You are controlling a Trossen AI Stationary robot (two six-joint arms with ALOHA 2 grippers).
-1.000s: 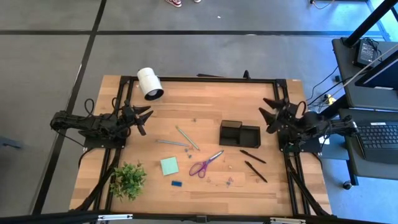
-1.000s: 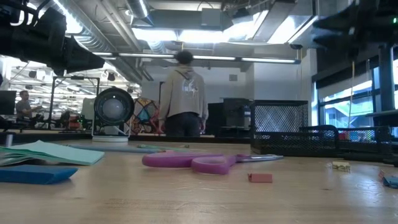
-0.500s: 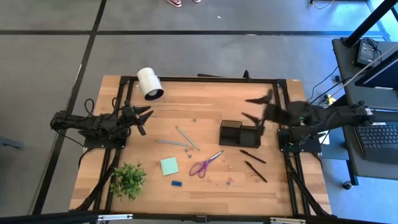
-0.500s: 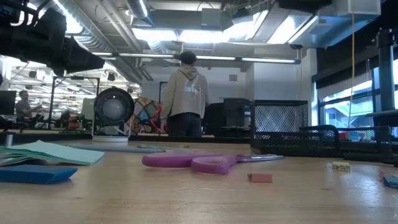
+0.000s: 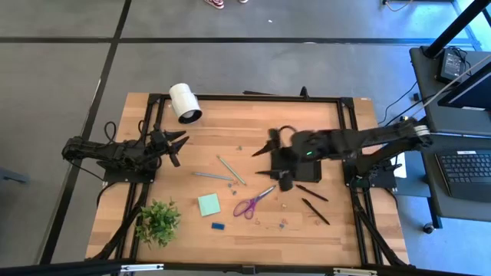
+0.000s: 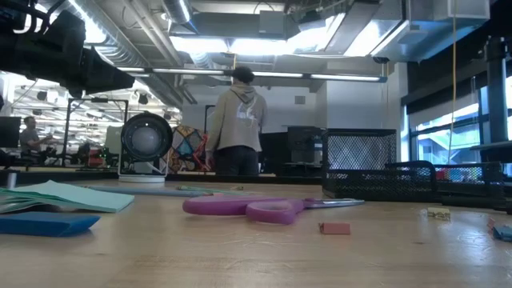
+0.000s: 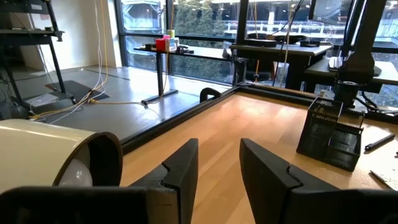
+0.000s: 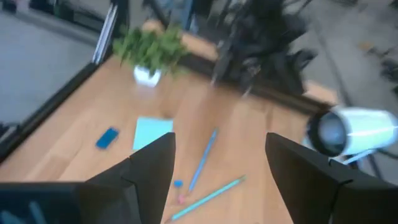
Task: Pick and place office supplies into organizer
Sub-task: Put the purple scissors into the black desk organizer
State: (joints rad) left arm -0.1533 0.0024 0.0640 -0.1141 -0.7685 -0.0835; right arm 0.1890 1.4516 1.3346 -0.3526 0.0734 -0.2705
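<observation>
Reaching out over the middle of the desk, my right arm has swung in from its resting spot at the right edge within the last second and now stretches across the black organizer. That puts my right gripper above the organizer's left end, near the purple-handled scissors, so I judge the first pick is only now getting under way; nothing has gone into the organizer yet as far as the high view shows.

My right gripper's fingers stand wide apart with nothing between them; past them the right wrist view shows bare wood, two thin pens, the light green notepad and the small blue block, all loose on the desk. It touches nothing.

My left gripper has not moved from the left side of the desk, near the white cylinder. Its fingers are parted with only a narrow gap and hold nothing.

The supplies lie scattered in front of the organizer: the pens to its left, two black pens on its right, the scissors between, the notepad and blue block farther toward the potted plant. The scissors look like the nearest candidate.
</observation>
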